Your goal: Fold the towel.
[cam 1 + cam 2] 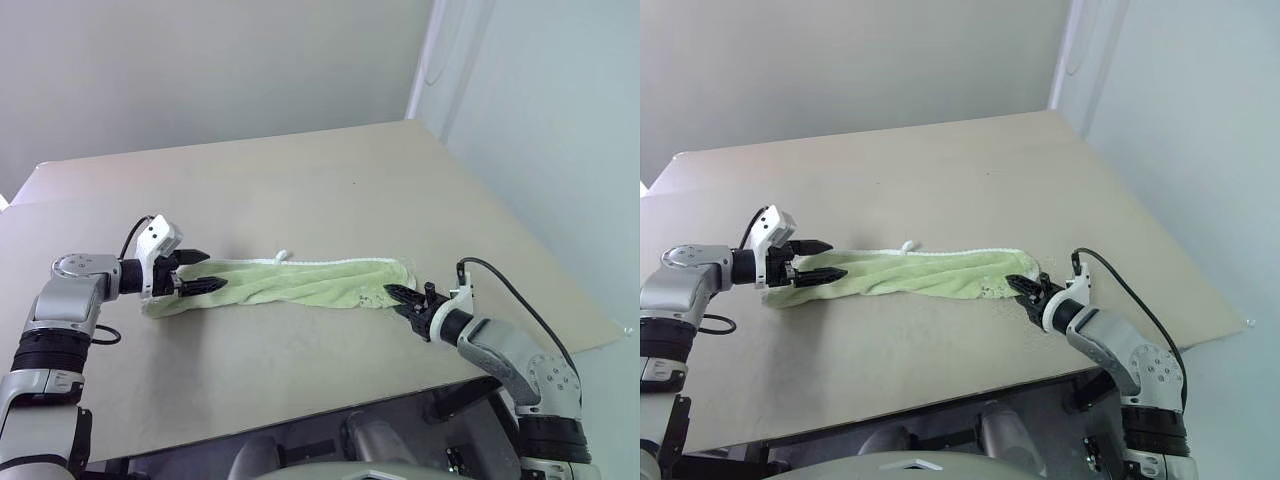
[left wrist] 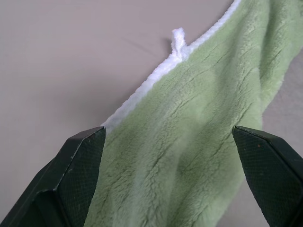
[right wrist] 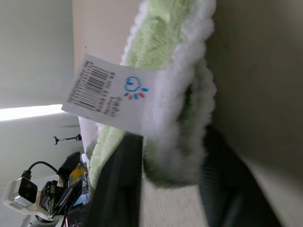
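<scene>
There is one towel (image 1: 300, 283), pale green with a white stitched edge, and two grippers, one at each of its ends. The towel lies bunched into a long narrow band across the near middle of the table (image 1: 330, 190), running from the robot's left to its right. A small white loop (image 1: 281, 257) sticks up from the far edge of the towel, about midway along it. A white paper label (image 3: 111, 93) with a barcode and a small blue mark hangs from the edging at the right end.

The table is a plain beige board, bare apart from the towel. Behind it stands a pale wall, and a white frame or pipe runs up the corner at the far right.

The left gripper (image 1: 197, 271) sits at the towel's left end with its two black fingers (image 2: 78, 182) spread wide, one on either side of the cloth. They straddle the green pile without pinching it, so that hand is released.

The right gripper (image 1: 408, 298) is at the right end, its fingers drawn close together around the rolled white edging. In the right wrist view the cloth sits between the dark fingers (image 3: 118, 189) and seems pinched there, though the view is too close and blurred to be sure the hold is firm.
</scene>
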Available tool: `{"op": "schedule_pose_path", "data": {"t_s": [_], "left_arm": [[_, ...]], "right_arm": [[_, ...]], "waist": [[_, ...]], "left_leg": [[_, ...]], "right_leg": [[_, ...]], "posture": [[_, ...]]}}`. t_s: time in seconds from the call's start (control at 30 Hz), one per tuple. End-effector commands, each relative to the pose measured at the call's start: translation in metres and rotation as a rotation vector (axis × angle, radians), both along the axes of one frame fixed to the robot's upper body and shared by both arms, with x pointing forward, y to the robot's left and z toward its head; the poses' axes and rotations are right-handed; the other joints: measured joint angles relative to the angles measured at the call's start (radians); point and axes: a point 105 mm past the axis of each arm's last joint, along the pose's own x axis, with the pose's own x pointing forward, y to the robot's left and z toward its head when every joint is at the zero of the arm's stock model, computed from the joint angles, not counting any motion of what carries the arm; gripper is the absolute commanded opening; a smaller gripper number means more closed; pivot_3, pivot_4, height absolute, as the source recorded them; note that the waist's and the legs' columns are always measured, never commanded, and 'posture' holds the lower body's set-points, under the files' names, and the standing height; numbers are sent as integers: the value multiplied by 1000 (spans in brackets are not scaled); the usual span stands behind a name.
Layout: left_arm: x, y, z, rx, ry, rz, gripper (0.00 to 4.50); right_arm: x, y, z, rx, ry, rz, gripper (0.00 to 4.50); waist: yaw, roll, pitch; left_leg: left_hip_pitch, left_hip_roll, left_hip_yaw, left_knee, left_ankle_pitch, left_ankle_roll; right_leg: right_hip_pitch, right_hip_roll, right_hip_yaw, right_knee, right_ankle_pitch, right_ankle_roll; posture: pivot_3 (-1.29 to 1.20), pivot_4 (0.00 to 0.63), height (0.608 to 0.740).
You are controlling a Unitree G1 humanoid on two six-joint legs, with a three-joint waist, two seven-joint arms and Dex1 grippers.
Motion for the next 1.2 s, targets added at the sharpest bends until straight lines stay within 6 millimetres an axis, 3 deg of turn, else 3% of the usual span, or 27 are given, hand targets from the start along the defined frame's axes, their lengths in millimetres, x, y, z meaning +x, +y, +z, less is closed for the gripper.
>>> {"op": "schedule_pose_path", "data": {"t_s": [0.03, 0.37, 0.53, 0.67, 0.77, 0.97, 1.07, 1.2], "left_arm": [[9, 5, 15, 8, -64, 24, 4500], [13, 9, 12, 25, -71, 47, 4500], [16, 11, 12, 33, -77, 55, 4500], [17, 14, 13, 34, -79, 67, 4500], [17, 17, 13, 37, -82, 83, 4500], [19, 18, 16, 32, -88, 95, 4500], [20, 20, 17, 37, -89, 93, 4500], [22, 20, 18, 42, -89, 96, 4500]], "right_arm": [[3, -14, 16, -34, -78, 11, 45], [-24, -56, 50, -137, -203, 251, 45], [-44, -51, 51, -213, -206, 438, 45], [-33, -60, 43, -305, -211, 385, 45], [-9, -71, 54, -443, -307, 267, 45], [-3, -41, 104, -519, -603, 377, 45], [-11, -10, 131, -499, -783, 491, 45], [-22, 24, 145, -477, -917, 656, 45]], "waist": [[2, 0, 0], [5, 1, 0], [6, 0, 0], [5, 0, 0], [3, 0, 0], [7, 1, 0], [7, 1, 0], [5, 1, 0]], "left_leg": [[0, 0, 0, 0, 0, 0], [-1, 0, 0, 0, 0, 1], [-1, 0, 0, -1, 0, 1], [-1, 0, 0, -1, -1, 1], [0, 0, 0, -1, -1, 1], [-1, 0, 0, -2, -1, 1], [-2, 0, 0, -3, -1, 1], [-1, 0, 0, -4, -1, 1]], "right_leg": [[0, 0, 0, 0, 0, 0], [1, 0, 0, -4, 0, 0], [2, 0, 0, -5, 0, 0], [2, 1, 0, -5, 0, 1], [2, 0, 0, -7, 1, 2], [2, 0, 0, -10, 2, 3], [2, 0, 0, -11, 2, 4], [2, 0, 0, -12, 2, 4]], "posture": [[0, 0, 740], [0, 0, 740], [0, 0, 740], [0, 0, 740], [0, 0, 740], [0, 0, 740], [0, 0, 740], [0, 0, 740]]}}
